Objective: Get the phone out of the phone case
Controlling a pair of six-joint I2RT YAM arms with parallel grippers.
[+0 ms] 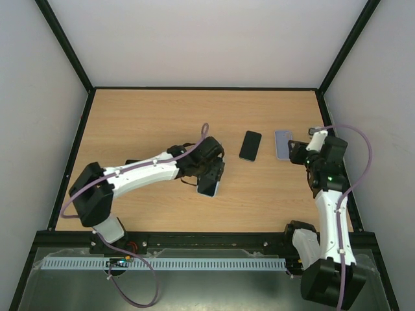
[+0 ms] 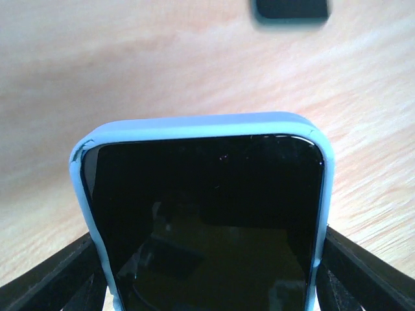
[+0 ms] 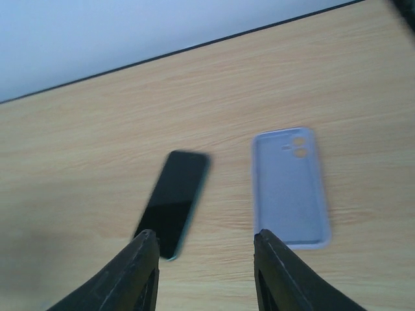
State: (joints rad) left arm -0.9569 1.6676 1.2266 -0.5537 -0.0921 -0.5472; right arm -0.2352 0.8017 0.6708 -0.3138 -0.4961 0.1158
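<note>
Your left gripper (image 1: pixel 209 177) clamps the blue phone case (image 2: pixel 194 126), with the phone (image 2: pixel 207 220) seated inside; extraction remains. Your right gripper (image 3: pixel 204 272) hangs partly open near an empty case (image 3: pixel 290 188).

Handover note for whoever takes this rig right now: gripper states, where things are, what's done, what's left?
Left gripper: shut on the blue-cased phone, at mid-table.
Right gripper: open, empty, hovering near the table's right side.
On the table: a dark phone and an empty lilac case, flat, side by side, apart.
Done: the cased phone is grasped.
Left: the blue case wraps the held phone all round; peel it off, probably using the right gripper.
</note>
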